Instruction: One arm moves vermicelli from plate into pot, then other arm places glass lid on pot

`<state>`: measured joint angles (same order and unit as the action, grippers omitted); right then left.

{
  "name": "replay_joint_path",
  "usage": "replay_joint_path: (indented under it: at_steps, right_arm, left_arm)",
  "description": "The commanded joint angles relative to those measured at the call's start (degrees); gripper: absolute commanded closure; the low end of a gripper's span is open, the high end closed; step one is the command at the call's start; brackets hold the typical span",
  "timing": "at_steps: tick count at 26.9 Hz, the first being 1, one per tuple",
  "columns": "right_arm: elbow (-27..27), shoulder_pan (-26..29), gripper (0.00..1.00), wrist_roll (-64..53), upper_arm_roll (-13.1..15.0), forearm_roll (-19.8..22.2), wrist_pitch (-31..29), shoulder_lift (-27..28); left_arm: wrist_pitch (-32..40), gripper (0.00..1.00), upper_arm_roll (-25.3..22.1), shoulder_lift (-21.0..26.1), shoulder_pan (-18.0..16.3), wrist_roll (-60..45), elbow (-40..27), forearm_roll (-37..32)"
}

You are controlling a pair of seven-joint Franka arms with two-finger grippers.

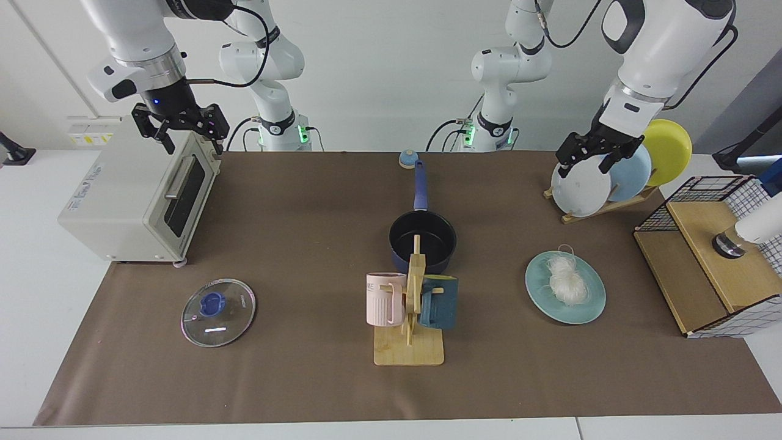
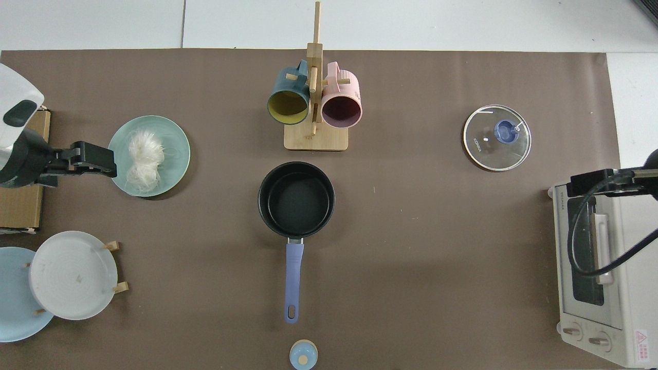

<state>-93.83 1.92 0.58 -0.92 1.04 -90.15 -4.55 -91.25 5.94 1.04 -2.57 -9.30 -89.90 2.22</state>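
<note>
The pot [image 1: 423, 241] sat near the middle of the counter [image 1: 305, 201], empty, its black inside bare and its long blue handle [image 1: 420, 185] pointing toward the robot bases. In the facing view, the noodles [image 1: 566, 278] lay in a white clump on the teal plate [image 1: 595, 305], which rested flat on the counter to the right of the pot and well apart from it. The glass lid [image 1: 218, 304] lay flat on the counter to the left of the pot, also well apart, its blue knob up.

The left hand [image 1: 592, 160] hung in the air beyond the plate, on the far side from the camera, in front of the white dish [image 1: 580, 192] in the dish rack [image 1: 605, 205]. Its fingers were spread open and held nothing. In the top view this hand [image 2: 95, 160] appeared just beside the plate's rim, level with the noodles.

The right arm waited over the toaster oven [image 1: 122, 195], far to the left of the pot. Its hand [image 1: 186, 134], showing a small blue light, hovered above the oven's top front edge with its fingers apart and empty.

A wooden mug stand [image 1: 410, 342] stood just in front of the pot, on the camera side, with a pink mug [image 1: 383, 298] and a dark teal mug [image 1: 441, 304] hanging from it. A small blue knob-like piece [image 1: 407, 159] lay on the counter just past the tip of the pot's handle.
</note>
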Motion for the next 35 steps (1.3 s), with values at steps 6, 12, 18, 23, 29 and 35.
replay_joint_path:
  at_steps: [6, 12, 18, 23, 29, 35]
  right_arm:
    - [-0.22, 0.8, 0.0, 0.73, -0.4, -0.95, -0.11, -0.19]
    - [-0.22, 0.8, 0.0, 0.73, -0.4, -0.95, -0.11, -0.28]
    - [-0.22, 0.8, 0.0, 0.73, -0.4, -0.95, -0.11, -0.28]
    - [-0.22, 0.8, 0.0, 0.73, -0.4, -0.95, -0.11, -0.19]
    - [-0.22, 1.07, 0.0, 0.73, -0.4, -0.95, -0.11, -0.28]
    - [-0.22, 0.63, 0.0, 0.82, -0.4, -0.95, -0.11, -0.19]
  left_arm:
    - [-4.45, 0.0, -0.31, -0.07, -0.5, 3.05, -0.8, 0.06]
    - [-9.99, 0.0, -1.98, 2.65, -0.5, 4.2, -0.54, -0.03]
    - [-15.44, 0.0, -2.51, 7.56, -0.33, 4.73, -0.36, -0.11]
    - [-20.45, 0.0, -2.51, 11.44, -0.15, 4.9, -0.8, -0.55]
    - [-24.32, 0.0, -2.51, 16.45, 0.03, 3.5, -0.89, -3.54]
    - [-27.57, 0.0, -2.51, 19.08, -0.33, 2.09, -2.38, -3.98]
